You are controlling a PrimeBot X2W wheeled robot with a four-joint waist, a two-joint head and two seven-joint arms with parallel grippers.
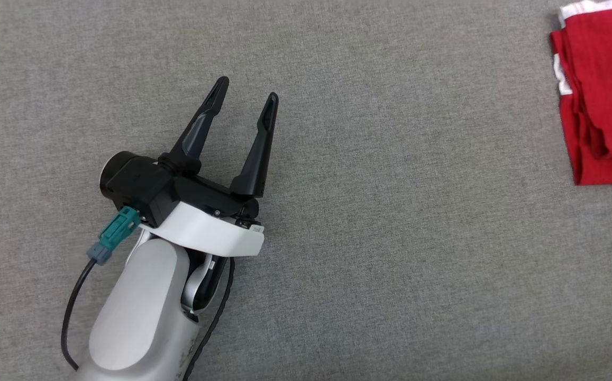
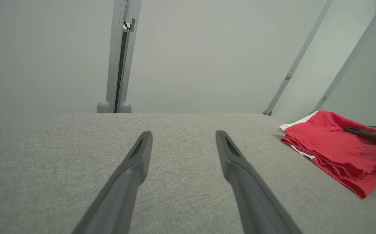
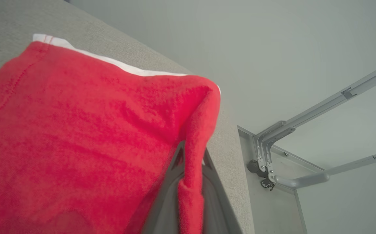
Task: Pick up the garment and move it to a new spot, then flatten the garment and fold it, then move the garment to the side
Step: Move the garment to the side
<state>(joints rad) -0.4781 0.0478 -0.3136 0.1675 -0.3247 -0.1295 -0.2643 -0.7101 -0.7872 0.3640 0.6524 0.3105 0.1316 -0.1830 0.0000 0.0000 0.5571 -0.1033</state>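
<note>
One garment (image 1: pixel 602 95) fold sits pinched in the right gripper (image 3: pixel 191 162), while the left gripper (image 1: pixel 247 88) hangs wide open, empty, above the table (image 1: pixel 390 238).

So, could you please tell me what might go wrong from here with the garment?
1. The right gripper pinches just a thin ridge of the folded garment; dragging by it may pull the top layer and undo the fold.
2. The garment lies close to the table edge; a push further right could tip it off.
3. The left gripper is open, far away over bare table, so it cannot steady the stack.
</note>
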